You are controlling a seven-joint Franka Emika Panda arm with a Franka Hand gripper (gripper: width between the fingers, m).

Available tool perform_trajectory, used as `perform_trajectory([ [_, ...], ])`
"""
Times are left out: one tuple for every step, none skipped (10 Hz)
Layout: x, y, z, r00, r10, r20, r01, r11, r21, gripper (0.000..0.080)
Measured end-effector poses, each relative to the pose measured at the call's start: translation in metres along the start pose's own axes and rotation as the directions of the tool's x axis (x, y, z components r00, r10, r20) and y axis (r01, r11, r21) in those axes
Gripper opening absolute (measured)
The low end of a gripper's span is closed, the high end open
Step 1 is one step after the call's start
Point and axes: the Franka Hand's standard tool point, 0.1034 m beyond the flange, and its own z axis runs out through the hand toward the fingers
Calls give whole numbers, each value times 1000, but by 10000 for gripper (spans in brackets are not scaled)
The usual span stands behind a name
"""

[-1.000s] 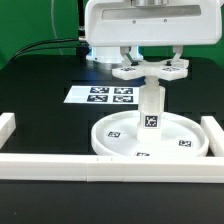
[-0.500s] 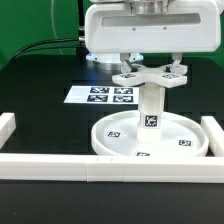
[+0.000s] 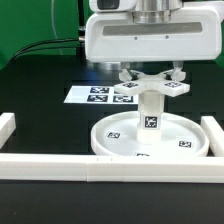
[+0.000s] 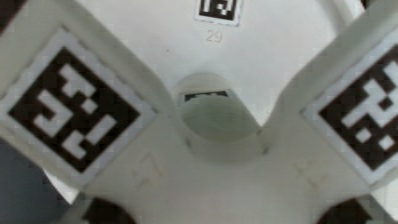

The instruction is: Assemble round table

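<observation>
Exterior view: the gripper [image 3: 152,76] hangs low over the table [image 3: 40,115], its jaws clamped on the cross-shaped foot [image 3: 150,85] from either side. The foot sits atop the short cylinder leg [image 3: 150,112], which stands upright at the centre of the large rimmed disc [image 3: 108,142].

Wrist view: the foot [image 4: 196,60] fills the picture, its tagged arms spreading round a rounded central hollow.

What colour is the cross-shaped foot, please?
The foot is white with black-and-white tags; best in wrist view.
</observation>
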Motion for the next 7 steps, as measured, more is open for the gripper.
perform_trajectory([
  [0, 0, 0, 1000, 0, 0, 0, 1000, 0, 449],
  [0, 0, 0, 1000, 0, 0, 0, 1000, 0, 449],
  [0, 0, 0, 1000, 0, 0, 0, 1000, 0, 449],
  [0, 0, 0, 1000, 0, 0, 0, 1000, 0, 449],
  [0, 0, 0, 1000, 0, 0, 0, 1000, 0, 449],
  [0, 0, 0, 1000, 0, 0, 0, 1000, 0, 449],
  [0, 0, 0, 1000, 0, 0, 0, 1000, 0, 449],
])
